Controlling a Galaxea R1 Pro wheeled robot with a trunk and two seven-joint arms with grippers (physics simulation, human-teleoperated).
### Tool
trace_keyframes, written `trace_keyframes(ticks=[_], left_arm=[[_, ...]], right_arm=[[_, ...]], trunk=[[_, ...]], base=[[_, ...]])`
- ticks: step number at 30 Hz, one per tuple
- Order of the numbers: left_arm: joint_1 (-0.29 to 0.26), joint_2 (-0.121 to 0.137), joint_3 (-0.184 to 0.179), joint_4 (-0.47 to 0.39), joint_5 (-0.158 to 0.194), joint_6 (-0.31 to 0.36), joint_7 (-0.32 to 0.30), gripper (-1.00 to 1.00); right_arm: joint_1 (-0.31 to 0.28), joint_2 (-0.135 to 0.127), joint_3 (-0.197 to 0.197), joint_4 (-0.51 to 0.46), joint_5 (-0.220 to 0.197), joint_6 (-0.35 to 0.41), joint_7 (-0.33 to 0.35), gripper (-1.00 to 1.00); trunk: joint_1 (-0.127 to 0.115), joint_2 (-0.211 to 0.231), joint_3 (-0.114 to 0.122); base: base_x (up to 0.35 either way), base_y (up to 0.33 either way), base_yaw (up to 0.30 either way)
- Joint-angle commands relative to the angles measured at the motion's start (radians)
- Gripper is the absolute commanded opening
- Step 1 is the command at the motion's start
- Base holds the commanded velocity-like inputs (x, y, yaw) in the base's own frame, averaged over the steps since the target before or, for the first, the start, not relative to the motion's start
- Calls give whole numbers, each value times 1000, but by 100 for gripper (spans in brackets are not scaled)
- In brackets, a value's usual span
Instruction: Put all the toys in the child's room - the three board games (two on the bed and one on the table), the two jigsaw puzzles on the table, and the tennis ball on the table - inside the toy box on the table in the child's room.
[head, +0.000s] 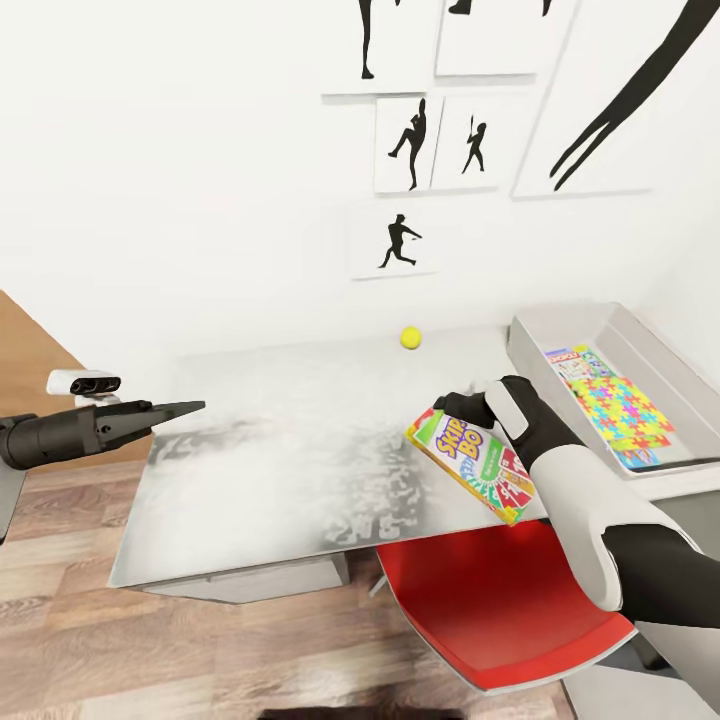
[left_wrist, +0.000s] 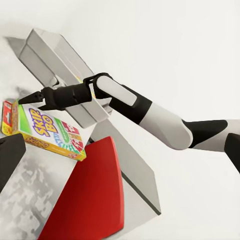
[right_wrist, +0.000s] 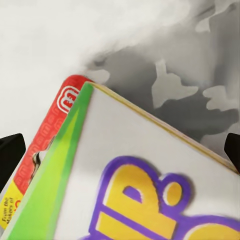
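A Skip-Bo board game (head: 470, 465) lies by the front edge of the light-grey table (head: 280, 440). My right gripper (head: 442, 408) hovers over its far corner, open, one fingertip (right_wrist: 10, 152) beside the red end and the other off the long side. From the left wrist the same board game (left_wrist: 47, 131) sits just under the right gripper (left_wrist: 30, 100). The tennis ball (head: 410, 338) rests near the wall. At the right, the grey toy box (head: 527, 352) holds a Monopoly box (head: 572, 360) and a jigsaw puzzle (head: 625, 410). My left gripper (head: 195, 406) hangs open off the table's left end.
A red chair (head: 500, 610) is pushed under the table's front edge, just below the board game. Black silhouette pictures (head: 410, 145) hang on the white wall behind. Wood-plank floor (head: 60, 600) runs left of the table.
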Motion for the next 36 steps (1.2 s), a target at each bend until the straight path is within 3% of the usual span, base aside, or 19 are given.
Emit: trace_keyframes(ticks=[1,36], left_arm=[[-1,0,0,0,-1,11,-4,100],[-2,0,0,0,-1,11,-4,100]], right_arm=[[-1,-1,7,-1,-11,2,-8,100],[-1,-1,7,-1,-11,2,-8,100]], trunk=[[1,-2,-2],[1,-2,-3]], base=[[-34,0,0],[-71,92,0]])
